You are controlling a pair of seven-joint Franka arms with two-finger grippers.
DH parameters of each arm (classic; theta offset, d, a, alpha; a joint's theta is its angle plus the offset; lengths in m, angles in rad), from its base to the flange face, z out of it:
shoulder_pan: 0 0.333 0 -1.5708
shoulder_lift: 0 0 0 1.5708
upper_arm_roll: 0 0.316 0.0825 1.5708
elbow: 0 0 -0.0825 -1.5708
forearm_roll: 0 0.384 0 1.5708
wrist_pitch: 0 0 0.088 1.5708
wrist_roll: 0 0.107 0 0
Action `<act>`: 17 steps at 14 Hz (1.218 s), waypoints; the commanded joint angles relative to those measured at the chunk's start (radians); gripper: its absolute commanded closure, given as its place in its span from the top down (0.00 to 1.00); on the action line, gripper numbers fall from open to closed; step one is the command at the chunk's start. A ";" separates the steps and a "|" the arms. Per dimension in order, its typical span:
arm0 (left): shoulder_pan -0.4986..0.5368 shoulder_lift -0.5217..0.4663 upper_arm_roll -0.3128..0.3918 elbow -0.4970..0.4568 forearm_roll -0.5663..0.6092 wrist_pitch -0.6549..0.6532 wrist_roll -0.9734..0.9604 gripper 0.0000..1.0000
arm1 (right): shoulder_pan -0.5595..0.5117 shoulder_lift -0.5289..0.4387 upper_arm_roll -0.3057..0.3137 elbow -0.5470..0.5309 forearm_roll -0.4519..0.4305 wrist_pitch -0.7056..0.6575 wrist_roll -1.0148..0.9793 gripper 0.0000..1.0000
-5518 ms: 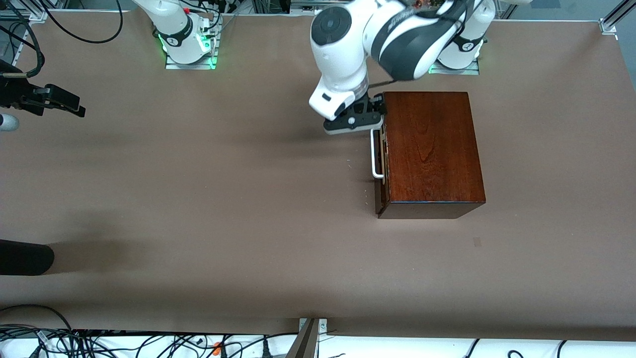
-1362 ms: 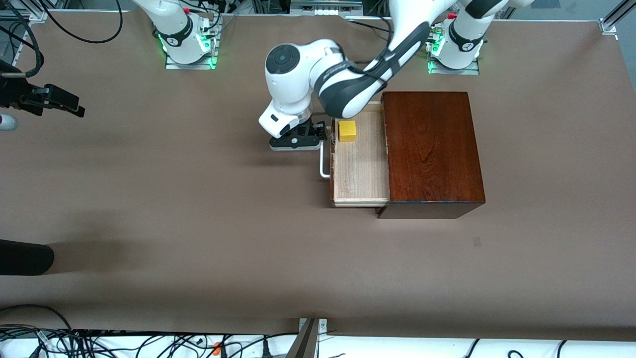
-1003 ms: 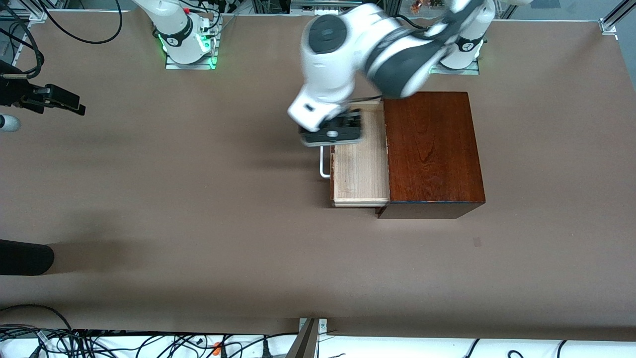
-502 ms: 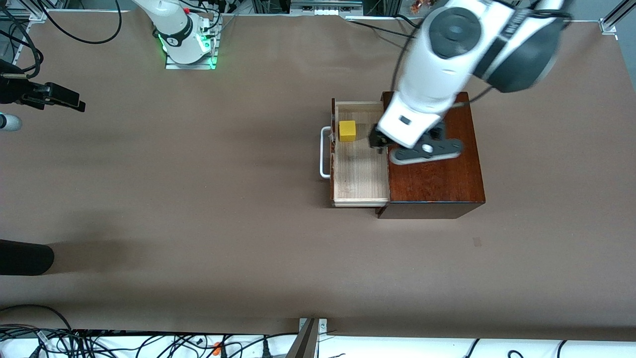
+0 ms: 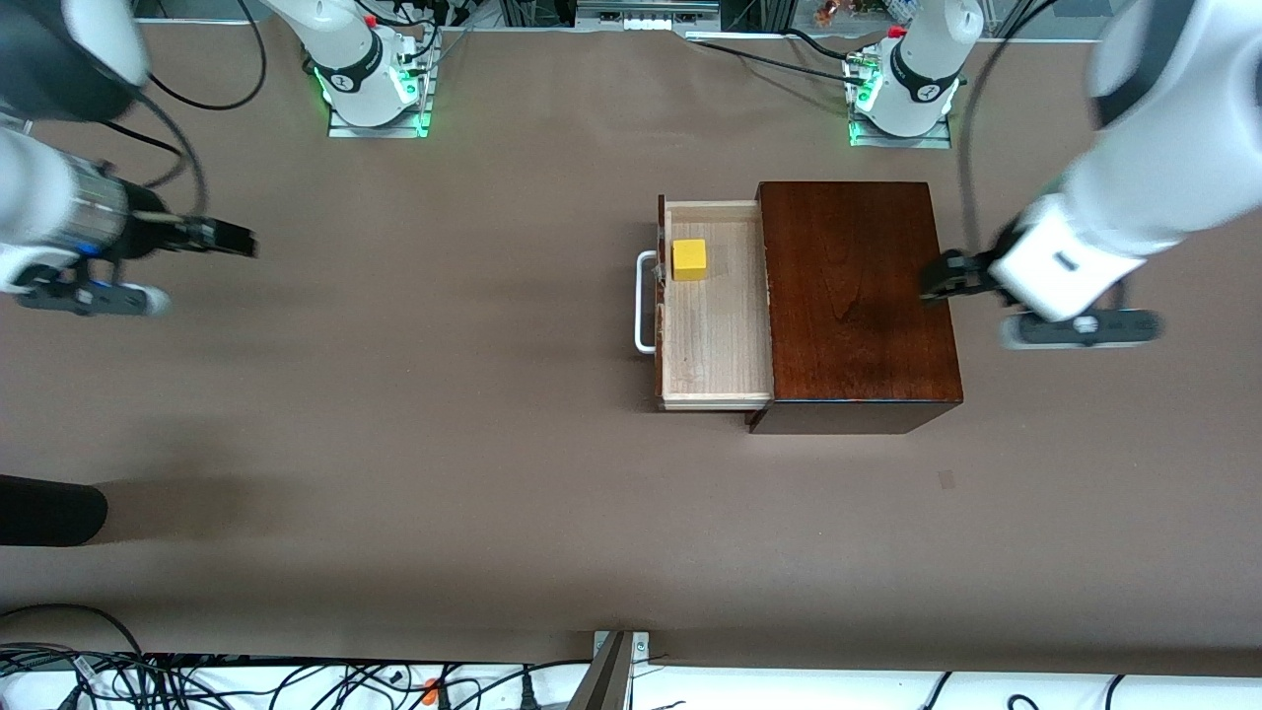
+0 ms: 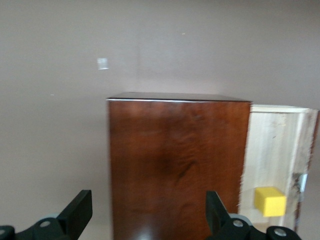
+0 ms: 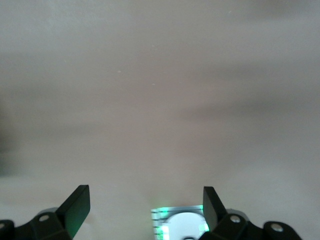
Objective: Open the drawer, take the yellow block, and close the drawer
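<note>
The dark wooden cabinet (image 5: 858, 296) stands toward the left arm's end of the table. Its drawer (image 5: 715, 345) is pulled out, with the white handle (image 5: 643, 301) facing the right arm's end. The yellow block (image 5: 689, 259) lies in the tray's corner farthest from the front camera, and nothing touches it. My left gripper (image 5: 939, 281) hangs open over the cabinet's closed end, holding nothing. The left wrist view shows the left gripper (image 6: 147, 205) above the cabinet (image 6: 175, 160), with the drawer (image 6: 272, 145) and block (image 6: 270, 201) to one side. My right gripper (image 5: 225, 239) is open over bare table at the right arm's end; the right wrist view shows the right gripper (image 7: 145, 200) empty.
The two arm bases (image 5: 370, 79) (image 5: 902, 84) stand along the table edge farthest from the front camera. A dark rounded object (image 5: 49, 508) lies at the right arm's end. Cables (image 5: 148, 680) run below the nearest edge. Brown table (image 5: 444, 414) stretches between the right gripper and the drawer.
The left arm has swung from over the drawer, across the cabinet top, to the cabinet's closed end. The right arm has come farther over the table. The drawer has been pulled out.
</note>
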 commanded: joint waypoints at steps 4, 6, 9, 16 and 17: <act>-0.032 -0.090 0.148 -0.070 -0.023 -0.035 0.197 1.00 | 0.199 0.068 0.008 0.051 0.078 0.081 0.497 1.00; -0.032 -0.108 0.149 -0.111 -0.007 -0.014 0.215 1.00 | 0.252 0.088 0.009 0.051 0.155 0.150 0.690 1.00; -0.032 -0.128 0.147 -0.162 -0.007 0.044 0.246 1.00 | 0.382 0.117 0.009 0.052 0.187 0.290 0.968 1.00; -0.027 -0.131 0.138 -0.171 -0.007 0.066 0.246 1.00 | 0.633 0.218 0.006 0.095 0.213 0.534 1.596 1.00; -0.025 -0.131 0.138 -0.170 -0.007 0.066 0.246 1.00 | 0.669 0.261 0.005 0.139 0.191 0.534 1.655 1.00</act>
